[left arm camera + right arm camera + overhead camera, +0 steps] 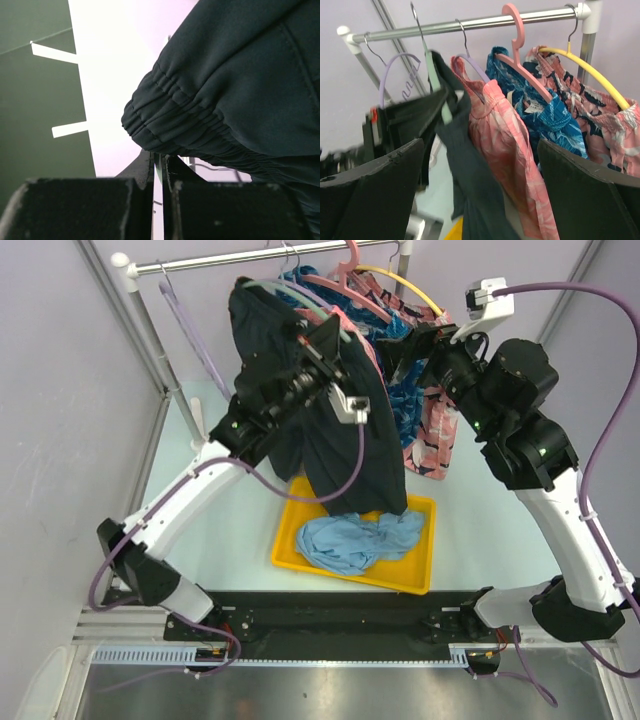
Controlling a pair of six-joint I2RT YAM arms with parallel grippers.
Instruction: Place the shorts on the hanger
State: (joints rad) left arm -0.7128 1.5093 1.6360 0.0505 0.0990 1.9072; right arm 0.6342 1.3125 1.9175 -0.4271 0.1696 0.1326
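Note:
The black shorts [335, 430] hang draped over the mint-green hanger [300, 298] below the rail, their legs reaching down to the tray. In the left wrist view the elastic waistband [200, 125] fills the upper right. My left gripper [325, 338] is up at the hanger's right arm; in its wrist view the fingers [161, 162] are nearly together on a thin pale strip of the hanger. My right gripper [402, 348] is open and empty just right of the shorts. Its wrist view shows the shorts [470, 190] and hanger [445, 107] between the spread fingers.
The rail [230, 260] carries a lavender hanger [185, 320], a pink hanger [350, 275], a yellow hanger [405, 282] and pink patterned shorts [435, 440]. A yellow tray [290, 540] holds a light blue garment [360, 540].

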